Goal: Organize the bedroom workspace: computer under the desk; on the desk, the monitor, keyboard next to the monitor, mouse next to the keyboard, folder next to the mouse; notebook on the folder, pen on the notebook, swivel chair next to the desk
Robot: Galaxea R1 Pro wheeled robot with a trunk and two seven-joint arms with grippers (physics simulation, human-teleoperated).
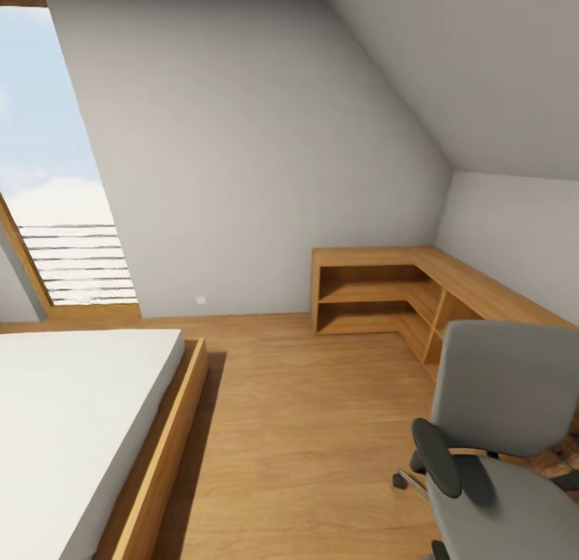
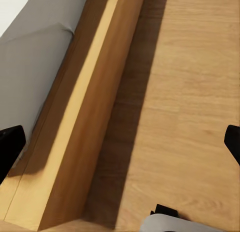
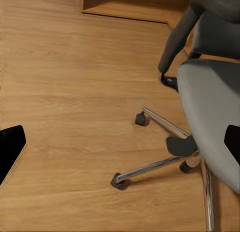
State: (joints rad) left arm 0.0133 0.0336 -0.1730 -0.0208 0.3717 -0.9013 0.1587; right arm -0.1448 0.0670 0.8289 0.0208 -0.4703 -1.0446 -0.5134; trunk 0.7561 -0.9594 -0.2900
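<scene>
Swivel chair at the room's near right, open floor between it and the bed

The swivel chair (image 1: pixel 503 431) stands on the wooden floor (image 1: pixel 314 431) just in front of the low corner shelf unit (image 1: pixel 386 290); its grey seat is bare and its chrome legs and casters (image 3: pixel 141 119) splay toward the bed. The bed (image 1: pixel 76 431), with its wooden frame edge (image 2: pixel 82 117), lies well apart from the chair, a wide strip of bare floor between them. Left gripper (image 2: pixel 120 142) and right gripper (image 3: pixel 120 142) each hang over the floor, dark fingertips spread wide, holding nothing
</scene>
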